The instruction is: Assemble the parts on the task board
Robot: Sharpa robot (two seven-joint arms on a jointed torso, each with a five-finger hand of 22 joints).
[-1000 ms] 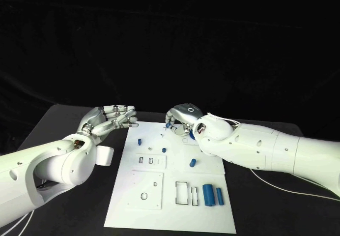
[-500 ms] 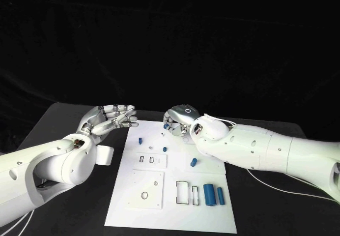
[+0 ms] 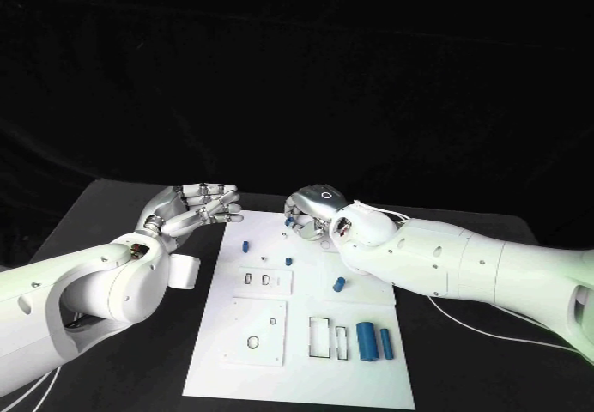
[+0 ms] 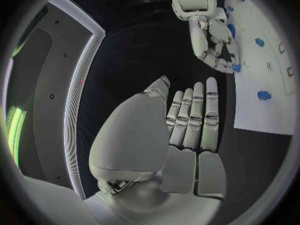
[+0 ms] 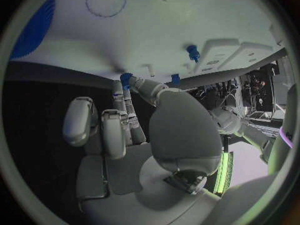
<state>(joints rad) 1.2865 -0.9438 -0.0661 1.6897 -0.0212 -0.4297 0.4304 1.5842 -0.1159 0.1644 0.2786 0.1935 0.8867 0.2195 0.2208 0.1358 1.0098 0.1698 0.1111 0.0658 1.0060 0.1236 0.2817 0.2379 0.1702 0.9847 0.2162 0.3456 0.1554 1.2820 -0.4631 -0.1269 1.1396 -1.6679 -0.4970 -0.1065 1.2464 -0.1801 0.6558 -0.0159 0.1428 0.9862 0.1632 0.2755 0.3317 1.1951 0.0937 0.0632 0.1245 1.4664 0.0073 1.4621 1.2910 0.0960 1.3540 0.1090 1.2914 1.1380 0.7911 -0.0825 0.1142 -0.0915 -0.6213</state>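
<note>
The white task board (image 3: 297,378) lies in the middle of the black table. My right hand (image 3: 316,209) hovers at its far edge, and its fingertips pinch a small blue part (image 5: 127,78), also seen as a blue part (image 4: 236,67) from the left wrist. My left hand (image 3: 198,206) hangs off the board's far left corner, fingers close together and holding nothing. Small blue pegs (image 3: 245,247) (image 3: 287,260) stand in the board's far half, and another peg (image 3: 339,283) sits mid-board. A large blue cylinder (image 3: 366,341) and a slimmer blue bar (image 3: 384,342) lie at the near right.
Raised white plates with slots and holes (image 3: 265,280) (image 3: 257,333) take up the board's left half, and a rectangular cut-out (image 3: 319,336) lies beside the cylinder. Bare black table (image 3: 112,215) runs along both sides of the board.
My right hand has edged slightly to the left over the board's far edge. The left hand has stayed where it was.
</note>
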